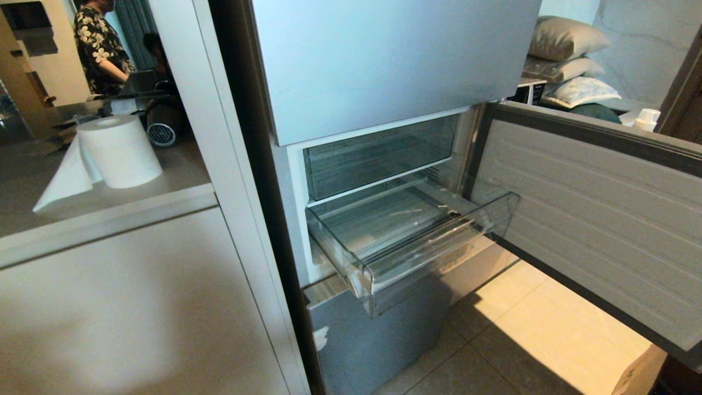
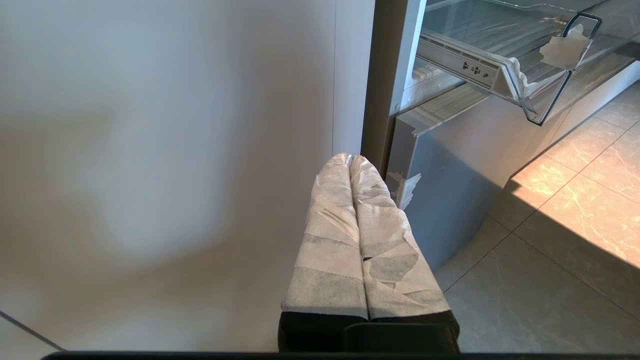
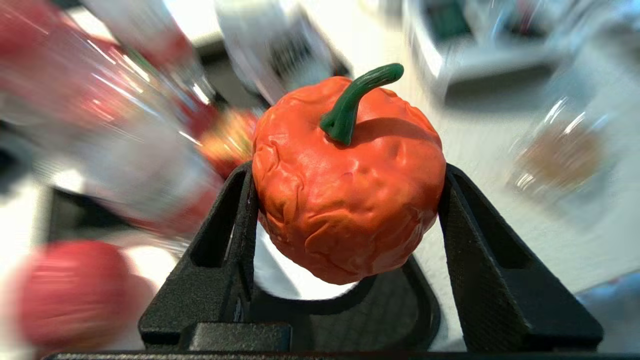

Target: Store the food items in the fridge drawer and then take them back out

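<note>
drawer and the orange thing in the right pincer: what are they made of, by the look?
Fridge drawer: clear rigid plastic, glossy; you see through its walls and ribbed floor. Food item: probably a soft molded fake, rubber or foam; matte, wrinkled orange skin, smooth green stem. It sits clamped in the right pincer.

- A home kitchen: a silver-blue fridge [image 1: 395,66] stands with its door [image 1: 592,219] swung open and a clear drawer [image 1: 439,258] pulled out
- Paper towel roll [image 1: 118,151] on a counter [image 1: 104,219]
- Tiled floor [image 1: 526,329]
- Pillows [image 1: 565,38] stacked behind
</note>
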